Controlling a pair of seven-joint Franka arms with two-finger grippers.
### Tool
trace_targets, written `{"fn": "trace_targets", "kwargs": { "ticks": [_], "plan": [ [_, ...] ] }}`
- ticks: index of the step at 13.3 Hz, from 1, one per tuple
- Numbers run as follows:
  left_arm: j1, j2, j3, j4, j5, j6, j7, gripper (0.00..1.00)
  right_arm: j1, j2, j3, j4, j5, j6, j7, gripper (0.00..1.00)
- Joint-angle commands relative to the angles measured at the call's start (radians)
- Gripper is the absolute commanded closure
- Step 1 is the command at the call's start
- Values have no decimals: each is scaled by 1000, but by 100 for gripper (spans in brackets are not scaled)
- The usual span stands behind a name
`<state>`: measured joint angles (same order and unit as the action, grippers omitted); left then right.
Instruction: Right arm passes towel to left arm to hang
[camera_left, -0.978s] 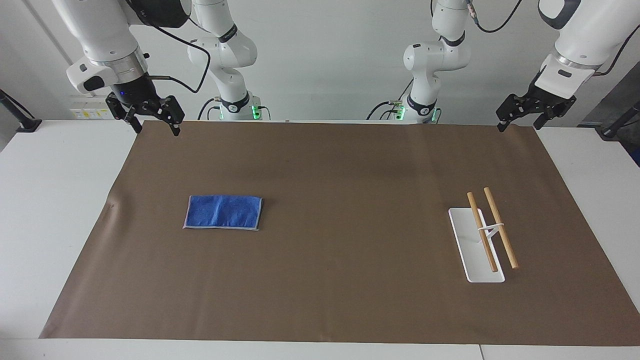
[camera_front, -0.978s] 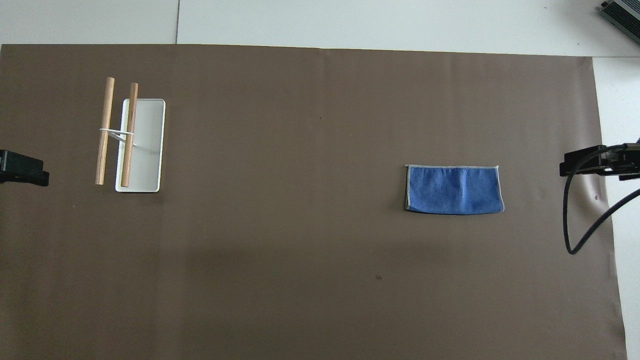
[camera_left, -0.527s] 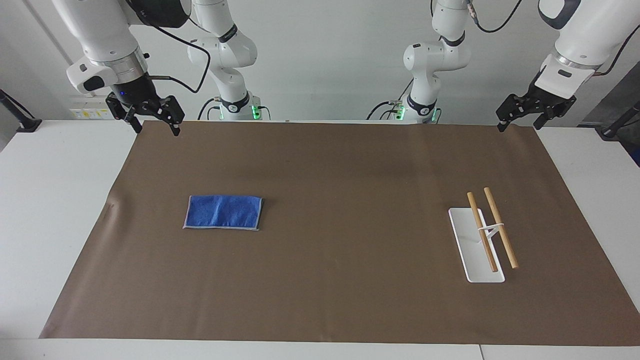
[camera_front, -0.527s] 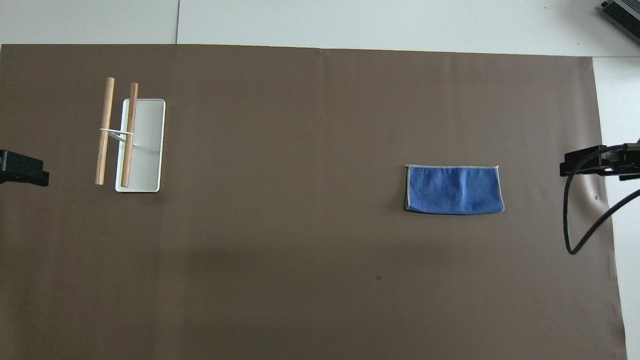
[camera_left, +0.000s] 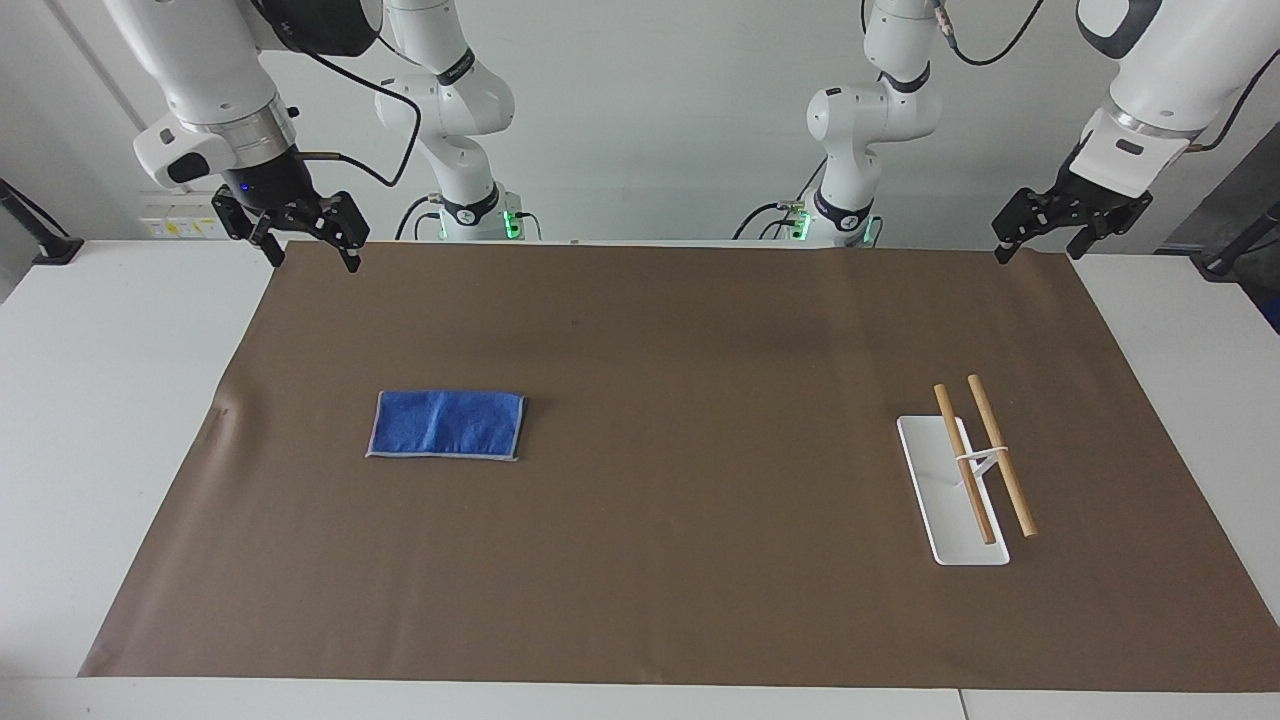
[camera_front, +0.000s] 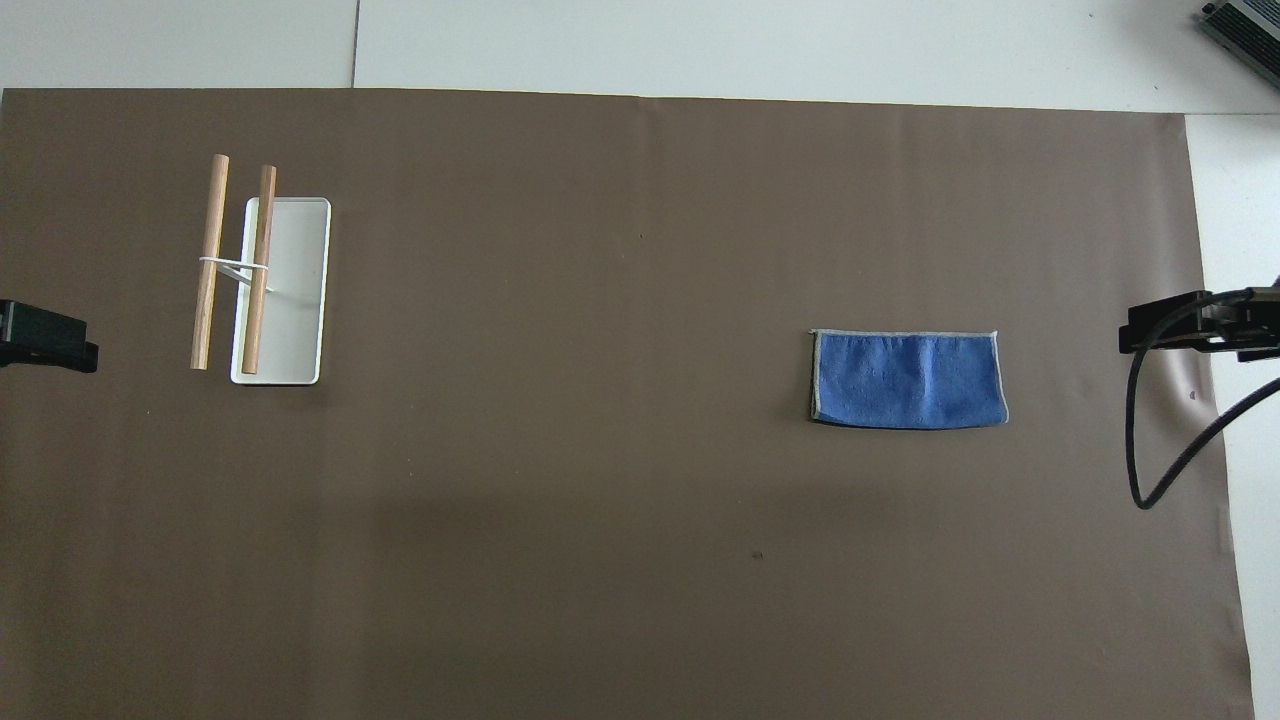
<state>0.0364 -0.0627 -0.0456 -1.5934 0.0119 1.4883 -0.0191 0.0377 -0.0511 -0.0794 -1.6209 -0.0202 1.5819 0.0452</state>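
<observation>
Mat (camera_left: 700, 400) bare btwn towel (camera_left: 447, 425) & rack (camera_left: 965, 480); both grippers raised, well apart.

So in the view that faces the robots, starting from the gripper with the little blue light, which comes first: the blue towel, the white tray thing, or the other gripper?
Nearest first from the right gripper, which hangs over its own corner of the brown mat:
1. The towel, flat on the mat at the right arm's end.
2. The white rack base, under the wooden rods at the left arm's end.
3. The left gripper, over the mat's corner there.
</observation>
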Motion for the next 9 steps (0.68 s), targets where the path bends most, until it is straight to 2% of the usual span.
{"fn": "trace_targets", "kwargs": {
  "ticks": [1,4,7,9],
  "plan": [
    [11,-23,-5,-23,2,-7,4,0,-1,-21,4,-25,2,3,18,0],
    [11,-23,-5,-23,3,-7,4,0,-1,-24,9,-43,-1,23,18,0],
    [11,-23,-5,-23,3,-7,4,0,-1,-50,23,-132,-1,124,15,0],
    [11,-23,-5,-23,2,-7,4,0,1,-39,30,-168,-1,164,18,0]
  ]
}}
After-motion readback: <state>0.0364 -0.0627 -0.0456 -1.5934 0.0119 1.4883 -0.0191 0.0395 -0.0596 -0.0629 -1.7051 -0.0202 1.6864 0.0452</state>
